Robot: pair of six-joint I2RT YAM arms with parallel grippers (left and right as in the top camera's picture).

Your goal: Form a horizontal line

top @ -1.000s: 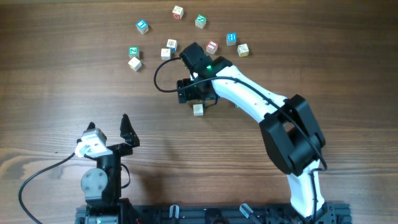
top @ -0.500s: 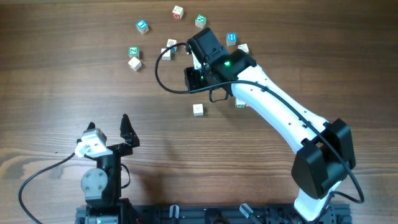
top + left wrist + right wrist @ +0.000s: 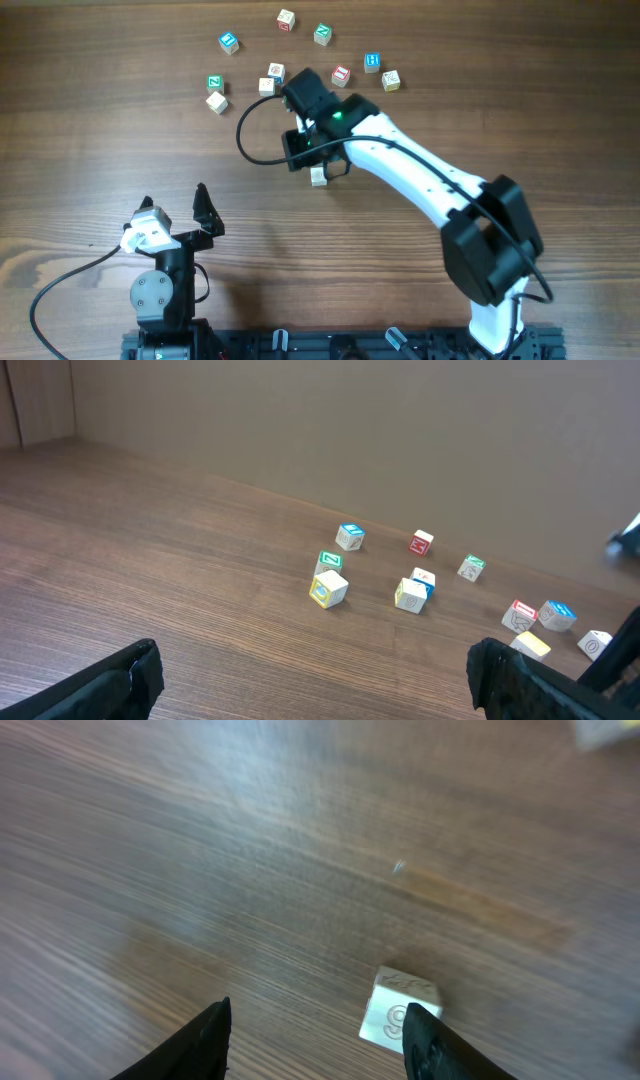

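Note:
No horizontal line of cubes is in view; the small wooden letter cubes lie scattered. One pale cube lies alone mid-table. My right gripper hovers over it, open, with bare wood between its fingers. In the right wrist view that cube sits just ahead of the right fingertip, which partly covers it. Several others form a loose arc at the back, among them a yellow-faced cube and a red cube. My left gripper rests near the front left, wide open and holding nothing.
A blue cube, a green cube and a pale cube lie at the back left. The right arm's black cable loops left of its wrist. A wall rises behind the cubes.
The right arm rose over the lone pale cube, which has not moved. The left arm is still.

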